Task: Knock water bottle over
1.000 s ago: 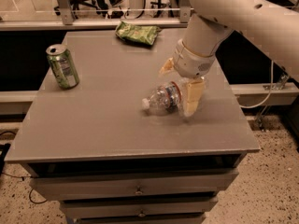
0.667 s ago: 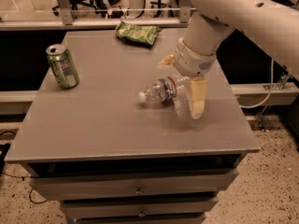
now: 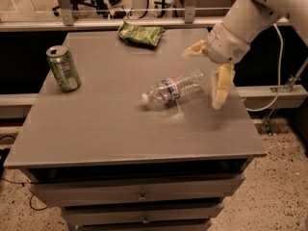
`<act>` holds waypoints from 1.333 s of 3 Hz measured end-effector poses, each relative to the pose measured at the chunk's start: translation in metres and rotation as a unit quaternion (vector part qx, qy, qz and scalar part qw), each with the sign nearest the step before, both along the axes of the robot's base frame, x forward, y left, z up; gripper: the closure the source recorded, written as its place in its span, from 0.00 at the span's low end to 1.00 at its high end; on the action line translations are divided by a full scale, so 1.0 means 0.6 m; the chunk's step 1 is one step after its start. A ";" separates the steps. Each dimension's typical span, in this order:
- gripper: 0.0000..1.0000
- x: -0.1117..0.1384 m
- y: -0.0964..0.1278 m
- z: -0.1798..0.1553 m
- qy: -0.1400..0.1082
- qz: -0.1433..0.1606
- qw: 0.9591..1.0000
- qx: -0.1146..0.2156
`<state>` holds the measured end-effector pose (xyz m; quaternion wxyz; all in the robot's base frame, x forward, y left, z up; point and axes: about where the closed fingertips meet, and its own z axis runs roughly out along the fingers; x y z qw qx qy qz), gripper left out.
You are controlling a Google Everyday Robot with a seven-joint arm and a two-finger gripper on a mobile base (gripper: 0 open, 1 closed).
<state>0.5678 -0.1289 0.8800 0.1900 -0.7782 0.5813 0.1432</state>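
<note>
The water bottle (image 3: 174, 89) is a clear ribbed bottle with a white cap and a red, white and blue label. It lies on its side in the middle of the grey table (image 3: 120, 129), cap pointing left toward the front. My gripper (image 3: 208, 71) hangs just right of the bottle's base, above the table, with its cream fingers (image 3: 220, 85) spread apart and nothing between them. It is apart from the bottle.
A green drink can (image 3: 63, 68) stands upright at the table's left edge. A green snack bag (image 3: 141, 33) lies at the back middle. The table has drawers (image 3: 139, 196) below its front edge. A rail and chairs are behind it.
The bottle still lies flat, cap to the left. My gripper has pulled away to the right and up.
</note>
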 end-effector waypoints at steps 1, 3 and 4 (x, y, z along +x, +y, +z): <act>0.00 0.025 -0.029 0.041 0.013 -0.039 0.995 0.092; 0.00 0.004 -0.055 0.129 0.012 -0.112 0.967 0.228; 0.00 -0.005 -0.052 0.123 0.020 -0.119 0.965 0.231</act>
